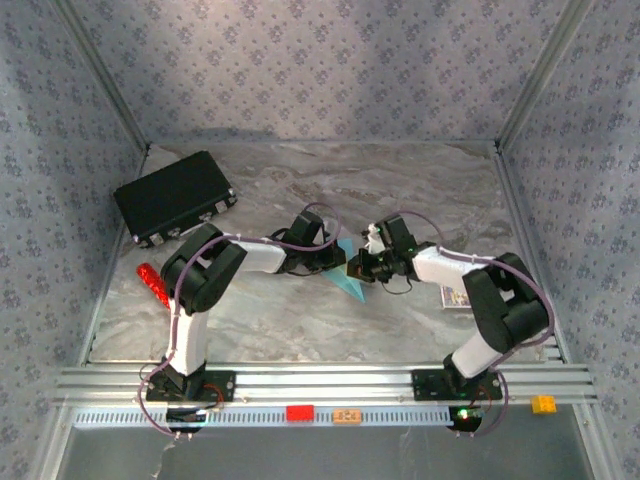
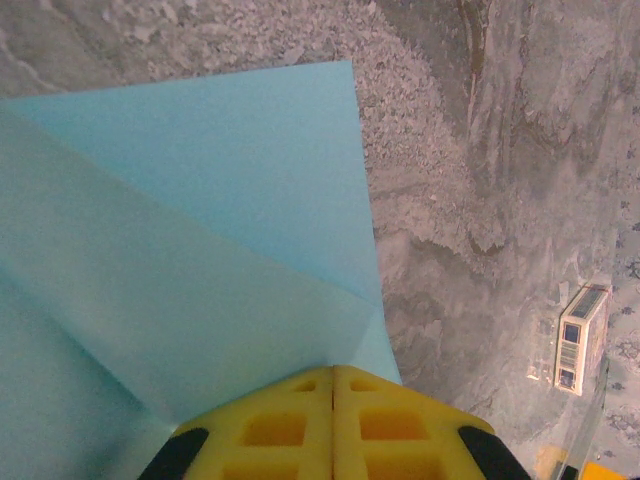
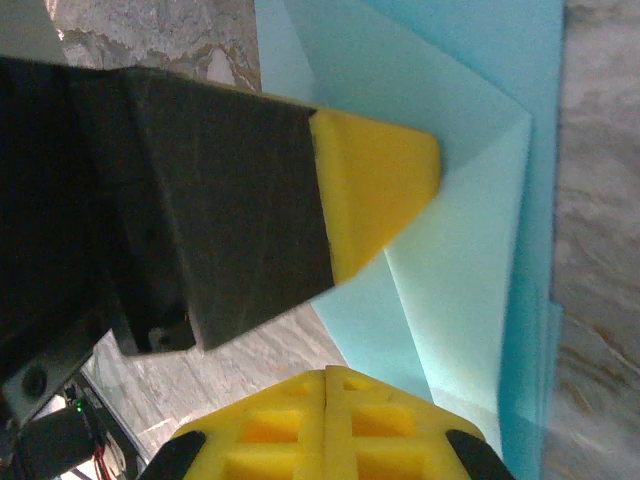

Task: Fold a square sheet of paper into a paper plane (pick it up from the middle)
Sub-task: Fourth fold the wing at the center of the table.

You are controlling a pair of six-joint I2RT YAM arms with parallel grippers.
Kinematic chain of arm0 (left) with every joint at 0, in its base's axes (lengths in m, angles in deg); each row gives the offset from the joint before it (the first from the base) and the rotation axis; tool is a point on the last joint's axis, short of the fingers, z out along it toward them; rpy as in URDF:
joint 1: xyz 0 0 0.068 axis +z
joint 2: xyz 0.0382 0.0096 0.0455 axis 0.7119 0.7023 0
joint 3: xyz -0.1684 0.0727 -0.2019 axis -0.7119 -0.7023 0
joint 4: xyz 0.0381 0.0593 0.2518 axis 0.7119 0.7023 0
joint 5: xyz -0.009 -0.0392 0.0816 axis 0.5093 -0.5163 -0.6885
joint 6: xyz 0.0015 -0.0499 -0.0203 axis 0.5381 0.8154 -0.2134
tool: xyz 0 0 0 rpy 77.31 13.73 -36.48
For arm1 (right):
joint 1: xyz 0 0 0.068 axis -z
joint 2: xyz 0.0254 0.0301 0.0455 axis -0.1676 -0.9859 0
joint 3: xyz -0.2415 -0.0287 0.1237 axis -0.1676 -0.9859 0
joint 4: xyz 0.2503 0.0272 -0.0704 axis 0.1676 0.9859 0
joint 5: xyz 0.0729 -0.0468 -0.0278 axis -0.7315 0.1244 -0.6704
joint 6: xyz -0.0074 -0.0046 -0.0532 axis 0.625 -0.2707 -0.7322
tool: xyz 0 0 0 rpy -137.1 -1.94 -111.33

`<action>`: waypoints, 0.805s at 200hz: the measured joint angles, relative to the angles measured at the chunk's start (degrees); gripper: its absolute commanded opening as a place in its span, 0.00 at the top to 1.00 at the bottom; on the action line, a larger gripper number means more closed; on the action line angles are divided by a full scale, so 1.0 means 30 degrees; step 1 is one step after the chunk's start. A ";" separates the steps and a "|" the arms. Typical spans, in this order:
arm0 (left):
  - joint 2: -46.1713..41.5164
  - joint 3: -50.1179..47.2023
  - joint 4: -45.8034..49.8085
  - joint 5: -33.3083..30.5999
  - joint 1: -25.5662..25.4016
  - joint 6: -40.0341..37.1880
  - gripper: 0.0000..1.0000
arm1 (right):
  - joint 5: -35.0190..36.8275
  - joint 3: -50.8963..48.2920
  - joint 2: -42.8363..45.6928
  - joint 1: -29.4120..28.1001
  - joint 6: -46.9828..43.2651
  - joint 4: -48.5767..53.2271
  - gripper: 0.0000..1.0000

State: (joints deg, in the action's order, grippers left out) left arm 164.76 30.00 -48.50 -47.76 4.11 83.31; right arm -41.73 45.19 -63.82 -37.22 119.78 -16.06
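**Top view.** Marbled grey worktop (image 1: 400, 190), bounded by aluminium frame rails (image 1: 320, 383) and patterned fabric walls (image 1: 320, 70). The thin light cyan-blue sheet of paper (image 1: 350, 286), partly folded, lies on the worktop near the centre, between the two arms. The left end effector (image 1: 333, 264) and the right end effector (image 1: 356, 266) meet over it tip to tip, with little room between them. The far half of the worktop is open. A black rectangular hard case (image 1: 175, 197) sits in the far-left corner, close to the left rail. A small red stick (image 1: 153, 283) lies near the left edge, just beside the left arm's elbow. A small printed box (image 1: 455, 297), possibly a card pack, lies beside the right arm, well apart from the sheet.

**Left wrist view.** The yellow fingers (image 2: 290, 430) of the left end effector are pressed together, their tips at the sheet where a diagonal crease and a folded flap converge. The sheet's straight edge runs away from the fingertips. Beyond it, bare worktop extends to the small printed box.

**Right wrist view.** The yellow fingers (image 3: 280, 430) of the right end effector are likewise pressed together, their tips at the sheet's near edge. The left end effector's finger lies on a folded flap opposite, apart from the right tips. The sheet's long edge shows stacked layers, slightly offset, with bare worktop beyond it.
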 measured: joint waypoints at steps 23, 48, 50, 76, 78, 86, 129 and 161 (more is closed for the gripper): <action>0.0000 0.0000 0.0000 0.0000 0.0000 0.0000 0.93 | 0.0022 0.0641 -0.0889 -0.0168 0.0066 -0.0117 0.98; 0.0000 0.0007 -0.0073 -0.0109 0.0095 0.0000 0.93 | 0.0022 0.1049 -0.1494 -0.0153 0.0066 -0.0131 0.98; 0.0000 0.0007 -0.0073 -0.0117 0.0095 0.0000 0.93 | 0.0022 0.1064 -0.1545 -0.0138 0.0058 -0.0153 0.98; 0.0000 0.0000 -0.0080 -0.0146 0.0117 -0.0007 0.93 | 0.0044 0.0918 -0.2295 0.0044 0.0073 -0.0525 0.98; 0.0000 0.0000 -0.0073 -0.0146 0.0117 -0.0007 0.93 | 0.0044 0.0874 -0.2331 0.0058 0.0073 -0.0576 0.98; 0.0000 0.0000 -0.0087 -0.0146 0.0109 -0.0007 0.93 | 0.0051 0.0539 -0.2492 0.0153 0.0146 -0.0874 0.98; 0.0000 0.0022 -0.0109 -0.0146 0.0117 -0.0073 0.91 | -0.1078 -0.1326 -0.2470 0.0801 0.0867 -0.4116 0.98; -0.0007 0.0291 0.0204 -0.0073 0.0109 -0.0313 0.87 | -0.1647 -0.2200 -0.2433 0.1078 0.1370 -0.5872 1.00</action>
State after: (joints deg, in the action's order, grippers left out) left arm 164.74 30.88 -47.89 -47.98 4.44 82.37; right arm -46.67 38.59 -71.12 -33.99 123.88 -33.68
